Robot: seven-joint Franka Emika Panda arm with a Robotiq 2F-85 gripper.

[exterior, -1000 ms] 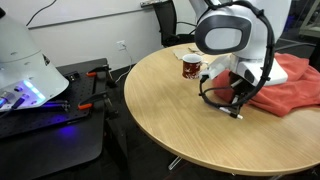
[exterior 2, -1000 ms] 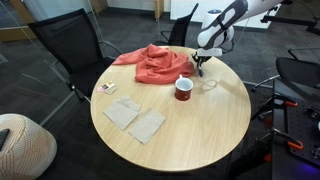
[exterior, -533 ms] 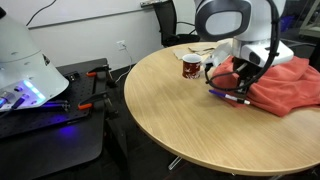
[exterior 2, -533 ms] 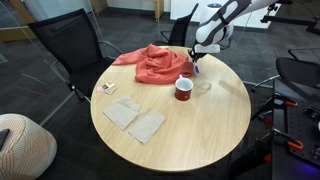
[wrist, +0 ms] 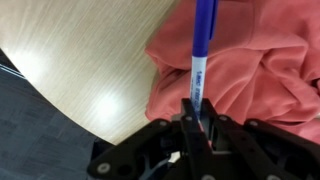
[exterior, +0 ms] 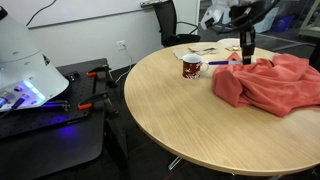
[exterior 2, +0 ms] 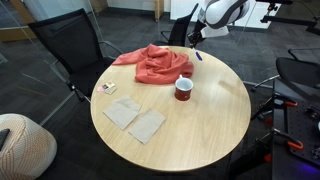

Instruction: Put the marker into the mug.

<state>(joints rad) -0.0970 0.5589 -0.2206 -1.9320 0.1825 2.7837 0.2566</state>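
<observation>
My gripper is shut on the marker, a blue stick with a white band that points away from the jaws. In the second exterior view the gripper hangs above the table's far edge, beside the red cloth, and the marker sticks out below it. The dark red mug stands upright on the round wooden table, apart from the gripper and lower than it. The mug does not show in the wrist view.
A crumpled red cloth lies on the table beside the mug. Two brown napkins and a small card lie on the table's other side. Office chairs stand around it.
The gripper has lifted up off the table with the marker in it and moved toward the table's edge past the mug. The mug and cloth have not moved.
</observation>
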